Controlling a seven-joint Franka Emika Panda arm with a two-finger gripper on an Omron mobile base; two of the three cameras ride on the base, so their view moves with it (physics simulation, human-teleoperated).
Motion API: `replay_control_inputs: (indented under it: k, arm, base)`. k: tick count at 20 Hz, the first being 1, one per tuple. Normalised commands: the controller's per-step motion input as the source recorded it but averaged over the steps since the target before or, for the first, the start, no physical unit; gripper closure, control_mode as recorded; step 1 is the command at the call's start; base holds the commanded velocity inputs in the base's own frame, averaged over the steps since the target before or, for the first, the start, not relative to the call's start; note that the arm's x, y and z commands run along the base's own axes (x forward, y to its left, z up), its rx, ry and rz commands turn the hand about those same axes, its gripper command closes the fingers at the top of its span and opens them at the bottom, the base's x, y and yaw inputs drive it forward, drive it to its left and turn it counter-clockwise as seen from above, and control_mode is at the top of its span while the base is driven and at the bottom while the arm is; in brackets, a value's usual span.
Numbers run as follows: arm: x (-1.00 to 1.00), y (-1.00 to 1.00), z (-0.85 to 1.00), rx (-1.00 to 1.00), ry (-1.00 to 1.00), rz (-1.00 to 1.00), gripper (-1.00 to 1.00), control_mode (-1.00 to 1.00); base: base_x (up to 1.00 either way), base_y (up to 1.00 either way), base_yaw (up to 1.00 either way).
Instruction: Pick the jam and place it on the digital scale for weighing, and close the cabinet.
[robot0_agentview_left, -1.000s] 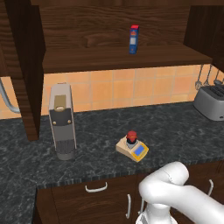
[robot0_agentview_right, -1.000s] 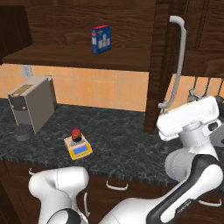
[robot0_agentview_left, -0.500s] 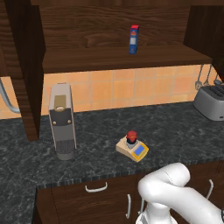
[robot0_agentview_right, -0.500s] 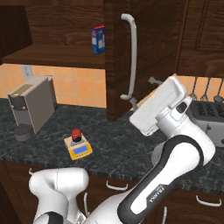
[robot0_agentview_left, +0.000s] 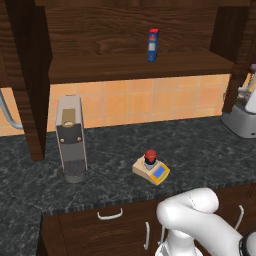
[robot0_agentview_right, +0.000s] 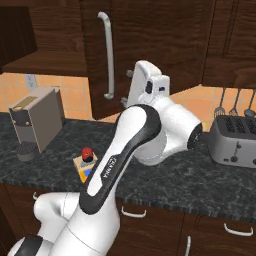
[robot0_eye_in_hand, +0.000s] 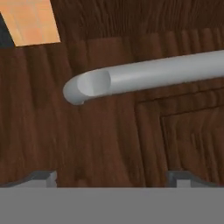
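Cabinet (robot0_agentview_right: 150, 45): dark brown wood, one door part-swung above the desk (robot0_agentview_right: 190, 180), long silver handle (robot0_agentview_right: 106, 55) down its face. Likely a stiff, hinged panel, moderate weight; a flat push on the face near the handle side should move it, no grasp needed. Hand view: door grain close up, handle end (robot0_eye_in_hand: 87, 87) crossing. Fingers (robot0_eye_in_hand: 41, 177) barely peek in; spread wide. Jam (robot0_agentview_left: 150, 156) sits on digital scale (robot0_agentview_left: 151, 170).
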Motion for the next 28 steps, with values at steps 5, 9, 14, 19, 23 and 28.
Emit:
replay_control_inputs:
  k: [5,9,14,19,23,28]
  arm:
    - [0.98,1.00,-0.06,-0.30,0.05,-0.25,-1.00,-1.00]
    - [1.00,0.95,-0.08,-0.23,0.06,-0.17,-1.00,-1.00]
    - [0.98,0.64,-0.11,-0.15,0.05,-0.09,-1.00,-1.00]
    - [0.93,0.43,-0.05,-0.10,0.00,-0.05,-1.00,-1.00]
    - [0.82,0.32,-0.04,-0.05,0.00,-0.06,-1.00,-1.00]
    - [0.86,0.25,-0.11,-0.01,0.00,-0.05,-1.00,-1.00]
  base:
    - [0.00,0.00,0.00]
    - [0.00,0.00,0.00]
    - [0.00,0.00,0.00]
    - [0.00,0.00,0.00]
    - [0.00,0.00,0.00]
    - [0.00,0.00,0.00]
